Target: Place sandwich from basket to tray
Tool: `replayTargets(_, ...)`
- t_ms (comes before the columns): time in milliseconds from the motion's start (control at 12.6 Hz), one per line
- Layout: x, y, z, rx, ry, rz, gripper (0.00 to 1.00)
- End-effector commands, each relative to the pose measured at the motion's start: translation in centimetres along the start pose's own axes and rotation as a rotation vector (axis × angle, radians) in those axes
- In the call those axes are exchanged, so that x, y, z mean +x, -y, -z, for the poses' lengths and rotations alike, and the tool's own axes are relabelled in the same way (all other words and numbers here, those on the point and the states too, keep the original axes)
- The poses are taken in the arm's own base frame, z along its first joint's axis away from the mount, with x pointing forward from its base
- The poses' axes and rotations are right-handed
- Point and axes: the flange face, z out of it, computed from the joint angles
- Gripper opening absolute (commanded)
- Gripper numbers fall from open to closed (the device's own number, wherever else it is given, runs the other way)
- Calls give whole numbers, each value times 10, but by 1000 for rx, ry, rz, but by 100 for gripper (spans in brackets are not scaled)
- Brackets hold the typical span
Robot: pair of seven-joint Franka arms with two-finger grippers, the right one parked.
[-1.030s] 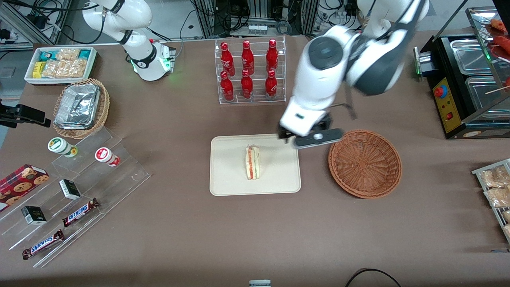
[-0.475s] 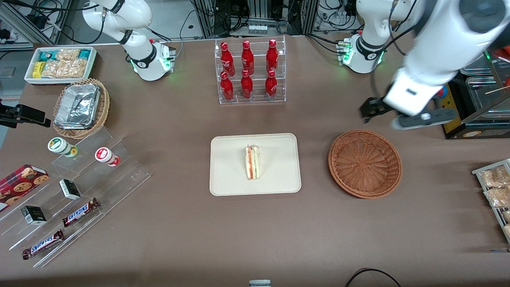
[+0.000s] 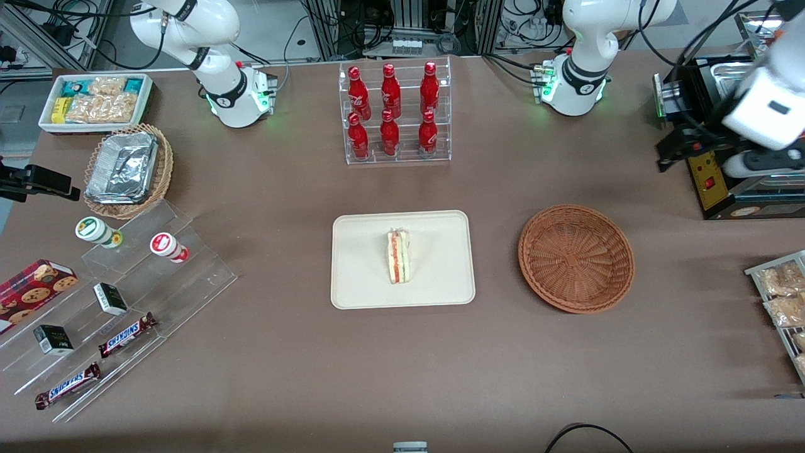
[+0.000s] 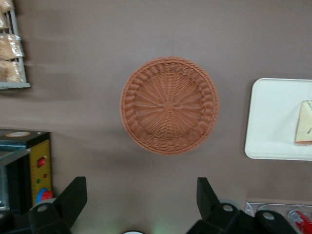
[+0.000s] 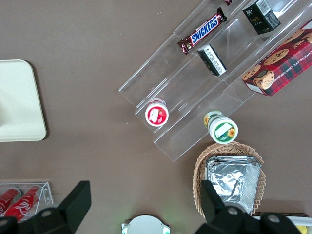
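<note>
The triangular layered sandwich (image 3: 399,256) lies mid-tray on the flat, round-cornered cream tray (image 3: 358,283). The round woven wicker basket (image 3: 576,258) sits beside it. The pincer (image 4: 139,202) hovers spread apart, holding nothing, at the working arm's worktop end.

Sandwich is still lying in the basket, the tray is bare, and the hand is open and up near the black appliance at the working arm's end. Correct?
Not quite: the front view shows the sandwich lying on the tray, and the basket holds nothing. The rest stands: the hand is open and up near the black appliance at the working arm's end.
</note>
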Motion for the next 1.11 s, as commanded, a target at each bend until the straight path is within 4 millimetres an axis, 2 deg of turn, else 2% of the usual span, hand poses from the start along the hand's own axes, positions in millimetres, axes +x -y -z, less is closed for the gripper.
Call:
replayTargets(0, -7, 4, 2, -2, 4, -23, 99)
replayTargets(158, 1, 4, 1, -9, 3, -26, 99)
replayTargets(317, 14, -25, 1, -11, -1, -79, 99)
replayTargets(396, 15, -27, 5, -17, -9, -82, 99)
replayTargets(634, 21, -22, -1, -19, -5, -71, 99)
replayTargets(1030, 24, -18, 5, -17, -17, -68, 99)
